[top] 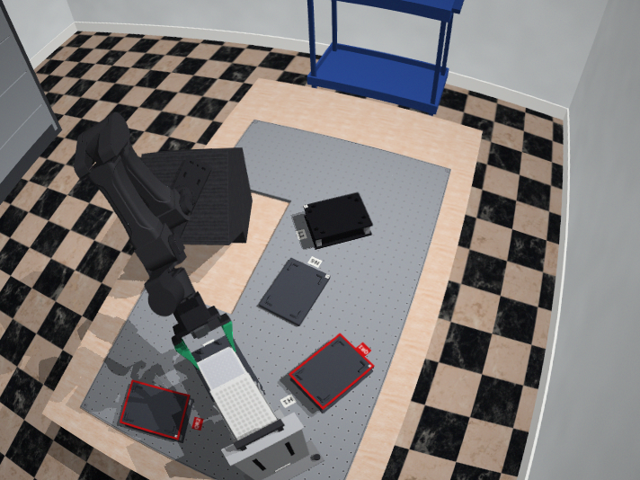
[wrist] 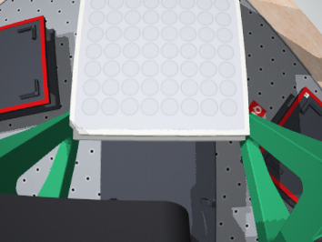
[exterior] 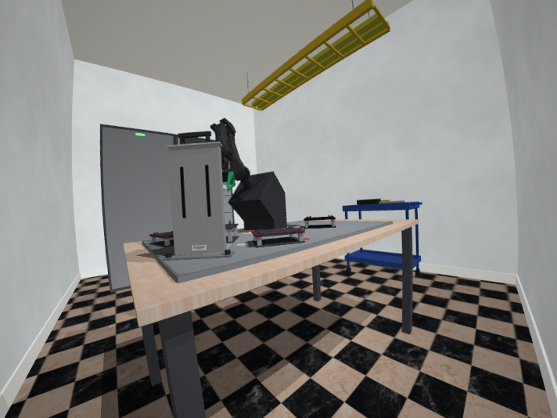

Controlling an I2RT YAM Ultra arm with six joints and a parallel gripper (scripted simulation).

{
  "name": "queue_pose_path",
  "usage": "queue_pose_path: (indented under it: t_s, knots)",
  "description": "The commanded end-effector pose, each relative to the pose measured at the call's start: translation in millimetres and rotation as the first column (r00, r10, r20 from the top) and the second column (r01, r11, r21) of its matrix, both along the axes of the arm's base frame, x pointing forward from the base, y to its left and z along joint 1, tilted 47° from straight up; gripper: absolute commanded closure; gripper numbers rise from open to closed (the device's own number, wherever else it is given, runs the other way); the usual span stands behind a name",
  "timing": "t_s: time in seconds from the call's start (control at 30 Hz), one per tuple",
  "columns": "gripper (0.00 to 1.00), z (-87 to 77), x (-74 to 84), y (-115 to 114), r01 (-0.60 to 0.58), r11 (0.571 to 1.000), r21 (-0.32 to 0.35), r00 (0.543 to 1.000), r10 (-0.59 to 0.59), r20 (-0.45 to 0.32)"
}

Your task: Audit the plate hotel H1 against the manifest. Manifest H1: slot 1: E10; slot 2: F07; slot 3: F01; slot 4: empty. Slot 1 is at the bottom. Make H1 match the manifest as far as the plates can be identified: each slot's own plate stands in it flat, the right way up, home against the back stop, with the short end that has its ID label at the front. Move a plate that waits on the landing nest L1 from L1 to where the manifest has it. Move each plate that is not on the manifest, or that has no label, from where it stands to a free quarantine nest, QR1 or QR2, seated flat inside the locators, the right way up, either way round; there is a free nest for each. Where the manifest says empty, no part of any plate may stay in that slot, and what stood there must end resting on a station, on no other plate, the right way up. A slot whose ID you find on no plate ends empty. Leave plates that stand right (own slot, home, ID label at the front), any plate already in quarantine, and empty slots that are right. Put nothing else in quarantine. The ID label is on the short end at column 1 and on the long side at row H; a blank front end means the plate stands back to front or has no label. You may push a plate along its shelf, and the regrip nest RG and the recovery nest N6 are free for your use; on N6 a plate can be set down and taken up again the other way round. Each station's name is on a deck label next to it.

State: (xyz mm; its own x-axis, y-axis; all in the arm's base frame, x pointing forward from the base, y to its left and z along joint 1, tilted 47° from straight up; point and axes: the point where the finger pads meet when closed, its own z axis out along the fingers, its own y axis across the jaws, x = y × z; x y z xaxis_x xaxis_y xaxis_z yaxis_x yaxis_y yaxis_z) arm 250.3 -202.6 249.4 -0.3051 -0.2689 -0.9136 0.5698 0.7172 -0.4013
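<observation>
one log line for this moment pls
gripper: shut on plate | plate: white, mostly out of H1 front | QR nests: both free
</observation>
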Motion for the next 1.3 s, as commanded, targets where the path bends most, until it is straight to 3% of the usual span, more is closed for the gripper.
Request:
queue_pose_path:
  t_s: [0.0, 0.43, 0.47, 0.5, 0.53, 0.9, 1.0, 1.03, 1.1, 1.2, 1.27]
  knots:
    - [0.13, -1.4, -6.4, 5, -0.010, 1.000, -0.009, 1.000, 0.010, 0.006]
    - [0.13, -10.6, -17.1, 8, -0.010, 1.000, -0.009, 1.000, 0.010, 0.005]
    - [0.13, 6.5, -17.0, 9, -0.012, 0.999, -0.033, 0.999, 0.013, 0.032]
    - [0.13, -7.2, -18.9, 9, -0.010, 1.000, -0.016, 1.000, 0.010, 0.013]
    - [0.13, -10.6, -19.9, 9, -0.010, 1.000, -0.016, 1.000, 0.010, 0.013]
    - [0.13, -21.8, -30.6, 13, -0.010, 1.000, -0.010, 1.000, 0.010, 0.006]
    - [0.13, -21.0, -31.6, 13, -0.010, 1.000, -0.012, 1.000, 0.010, 0.008]
    - [0.13, -1.5, -32.3, 13, -0.009, 0.999, -0.044, 0.999, 0.011, 0.042]
    - [0.13, -23.6, -34.2, 14, -0.010, 1.000, -0.013, 1.000, 0.010, 0.011]
    - [0.13, -6.1, -32.3, 16, -0.018, 0.999, -0.043, 0.999, 0.020, 0.040]
    - [0.13, -4.9, -31.9, 16, -0.020, 0.999, -0.046, 0.999, 0.022, 0.044]
